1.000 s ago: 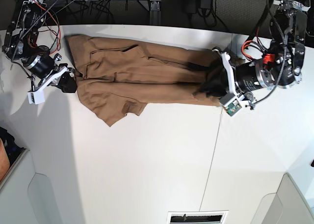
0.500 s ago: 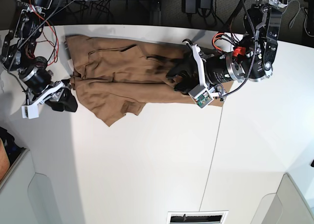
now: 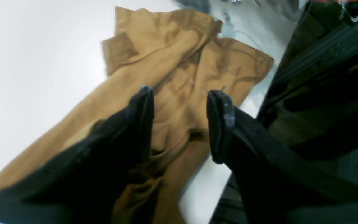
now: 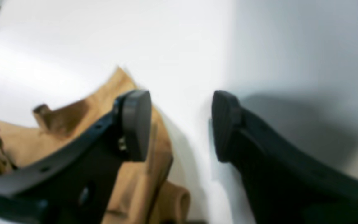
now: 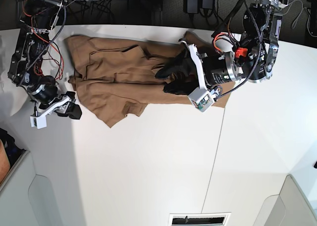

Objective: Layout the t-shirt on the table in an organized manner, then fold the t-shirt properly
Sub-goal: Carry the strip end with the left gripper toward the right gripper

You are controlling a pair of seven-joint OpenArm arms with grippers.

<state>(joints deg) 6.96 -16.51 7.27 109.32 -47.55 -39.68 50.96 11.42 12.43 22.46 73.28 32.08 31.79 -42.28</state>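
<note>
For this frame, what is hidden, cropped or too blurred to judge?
- Base view: the left pincer and its wrist cover the t-shirt's hem end.
- Left wrist view: its fingers hide the fabric bunched beneath them.
- Right wrist view: blurred; the right pincer hangs open over the table.

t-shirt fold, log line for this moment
t-shirt: bunched lengthwise on table | left gripper: open, over shirt | right gripper: open, empty, beside shirt edge

The tan shirt (image 5: 124, 75) lay rumpled along the far edge of the white, seamed tabletop (image 5: 148, 166), sleeve folded.
</note>
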